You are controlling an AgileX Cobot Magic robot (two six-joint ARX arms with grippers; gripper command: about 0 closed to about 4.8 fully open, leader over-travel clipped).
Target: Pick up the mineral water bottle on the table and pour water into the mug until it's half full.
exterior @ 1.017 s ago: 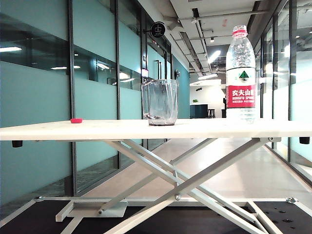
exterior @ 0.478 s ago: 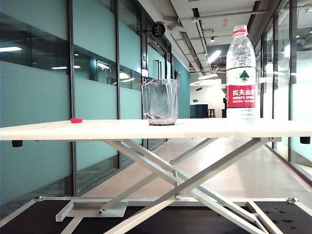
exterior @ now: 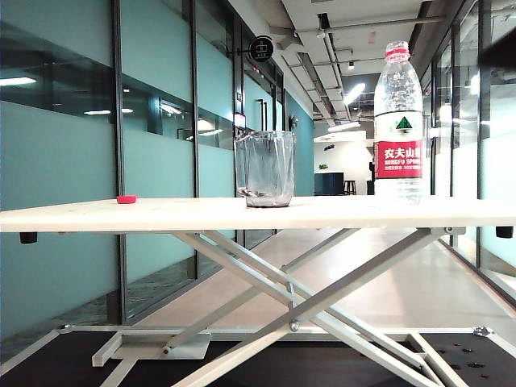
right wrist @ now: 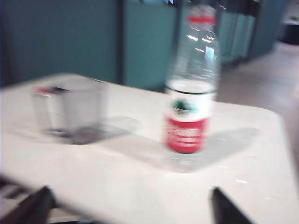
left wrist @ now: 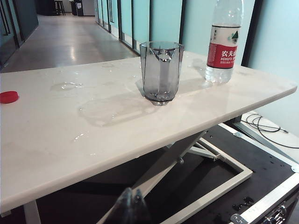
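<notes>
With its jaws spread wide short of the table (right wrist: 140, 186) edge, the right gripper (right wrist: 131, 205) is lining up on the upright mineral water bottle (right wrist: 191, 88), the empty mug (right wrist: 70, 112) beside it; next, close in around the label, while the left gripper (left wrist: 132, 207) hangs low, its jaws shut.

The table (left wrist: 70, 140) is showing a smooth, pale top with a soft sheen, carrying faint reflections and a few wet-looking glossy patches near the mug (left wrist: 161, 72). Under the table, the crossed legs (exterior: 306, 298) are looking like white painted metal. The mug is appearing as clear, greyish faceted glass with a thick base. Beside the mug, the bottle (left wrist: 225, 42) is showing thin clear plastic with a glossy red label. Away from the mug, a small red cap (left wrist: 8, 97) is looking like plastic. The right gripper (right wrist: 131, 205), near the table edge, is showing dark matt fingers (right wrist: 32, 205), blurred; the left gripper (left wrist: 131, 207) is also looking dark.
</notes>
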